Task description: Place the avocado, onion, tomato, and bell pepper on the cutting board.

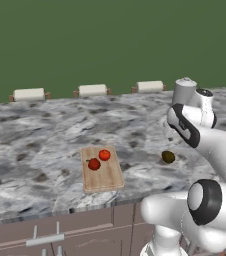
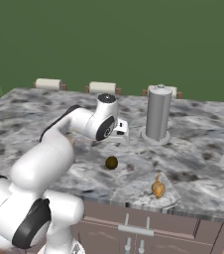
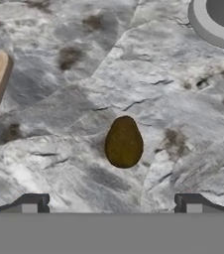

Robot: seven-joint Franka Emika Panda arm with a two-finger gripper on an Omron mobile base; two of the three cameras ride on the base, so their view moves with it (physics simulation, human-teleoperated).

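- Olive-green and matte, the avocado (image 3: 124,142) sits right in the middle of the hand view, a small dark oval lying on the grey marbled counter (image 3: 59,149), its long axis running roughly away from the camera.
- Fingers wide apart here: the gripper (image 3: 111,202) has its two dark tips standing at either side of the lower edge, nothing between them, and the avocado lies ahead of them and clear of both.
- So the step in hand looks like the approach to the avocado, the gripper hanging above it and lined up but not yet down on it.
- Over on the cutting board (image 1: 102,177), two red vegetables are already in place: one rounder orange-red one (image 1: 104,155) and a darker red one with a stem (image 1: 94,163), just beside each other near the far end.
- By my reckoning that puts the job at about the halfway mark, with avocado and onion left.
- From the left base view the avocado (image 1: 168,157) rests well to the right of the board, apart from it.
- The onion (image 2: 157,188), tan with a thin pointed tip, waits near the counter's front edge, apart from the avocado (image 2: 111,162) and in front of the tall grey canister (image 2: 158,115).
- Next move, as I judge it: descend straight, bracket the oval across its narrow width, close gently, as that smooth rounded skin could slip or roll.
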